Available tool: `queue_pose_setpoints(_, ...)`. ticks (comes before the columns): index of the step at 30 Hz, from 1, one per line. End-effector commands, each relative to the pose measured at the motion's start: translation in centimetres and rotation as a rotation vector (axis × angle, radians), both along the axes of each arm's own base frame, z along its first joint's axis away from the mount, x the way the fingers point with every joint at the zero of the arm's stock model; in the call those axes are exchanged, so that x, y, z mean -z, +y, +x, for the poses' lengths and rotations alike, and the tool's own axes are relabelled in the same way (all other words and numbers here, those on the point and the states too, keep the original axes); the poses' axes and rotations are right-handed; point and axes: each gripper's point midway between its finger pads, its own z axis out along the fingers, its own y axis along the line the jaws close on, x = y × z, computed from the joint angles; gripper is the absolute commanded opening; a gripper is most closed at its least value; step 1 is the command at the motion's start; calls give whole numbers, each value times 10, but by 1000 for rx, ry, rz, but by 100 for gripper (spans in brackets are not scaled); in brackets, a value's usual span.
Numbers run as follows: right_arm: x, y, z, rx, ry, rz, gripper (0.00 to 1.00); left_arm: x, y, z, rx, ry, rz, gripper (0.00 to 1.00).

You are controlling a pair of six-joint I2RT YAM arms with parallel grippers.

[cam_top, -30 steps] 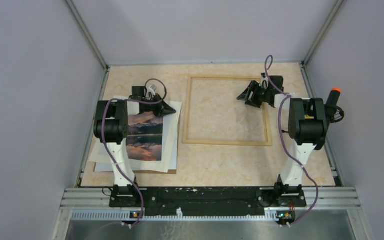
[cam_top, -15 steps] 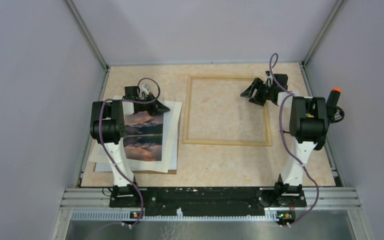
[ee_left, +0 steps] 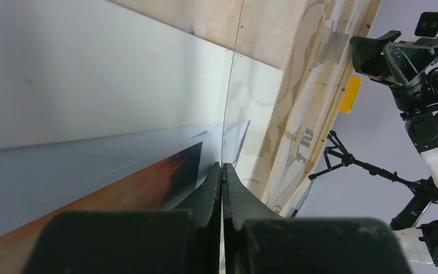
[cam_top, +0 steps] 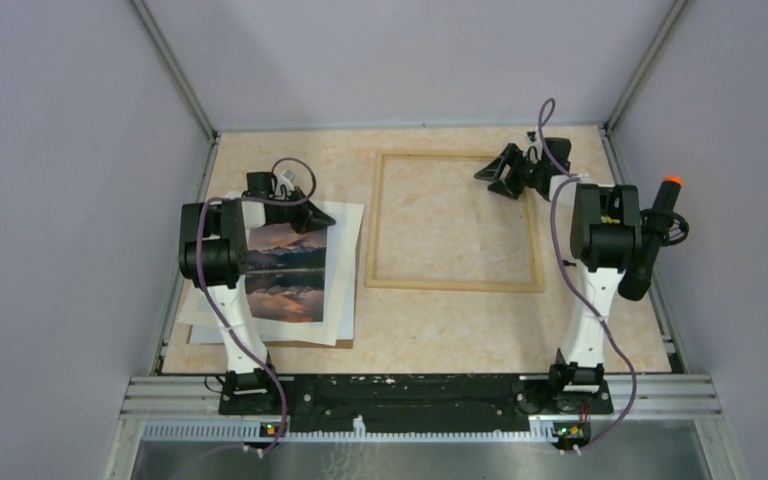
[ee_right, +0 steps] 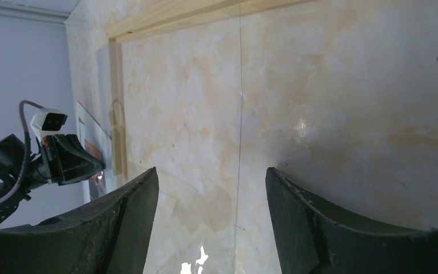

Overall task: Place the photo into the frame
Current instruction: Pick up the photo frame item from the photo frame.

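Marbled beige tabletop [cam_top: 440, 320] fills my overhead view, walled by plain grey panels. At its left-centre, the photo [cam_top: 285, 270] lies face up on a stack of white sheets [cam_top: 345, 270]. The stack sits just left of the frame [cam_top: 372, 225], and the photo is clear of it. The frame rests flat in the upper middle, with tabletop showing through its opening. My left gripper [ee_left: 222, 166] has its jaws pressed together at the photo's upper edge; I can't tell whether paper is pinched between them. My right gripper [ee_right: 211, 169] hangs with jaws apart over the frame's upper right corner, gripping nothing.
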Motion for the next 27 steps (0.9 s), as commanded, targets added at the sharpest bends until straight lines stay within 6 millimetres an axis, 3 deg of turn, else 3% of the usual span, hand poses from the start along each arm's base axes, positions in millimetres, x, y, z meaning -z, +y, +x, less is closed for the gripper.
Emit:
queue_pose_setpoints(1,10,5,17,15,22,47,68,-13,18,11,-38,-48,58,0)
queue_pose_setpoints(7,17,17,32,16,42,53,67,-16,33,14,-76,-51,71,0)
queue_pose_setpoints(9,18,39,30,-29,38,47,67,-16,41,15,-97,-49,86,0)
queue_pose_setpoints(11,19,47,31,-46,37,46,67,-16,46,16,-111,-45,89,0)
queue_pose_setpoints(16,20,57,36,-40,29,93,67,-15,51,16,-123,-42,90,0)
queue_pose_setpoints(23,38,67,45,-61,54,135,65,-14,51,16,-123,-41,91,0)
queue_pose_setpoints(27,35,73,45,-91,44,188,63,-15,51,17,-124,-45,91,0)
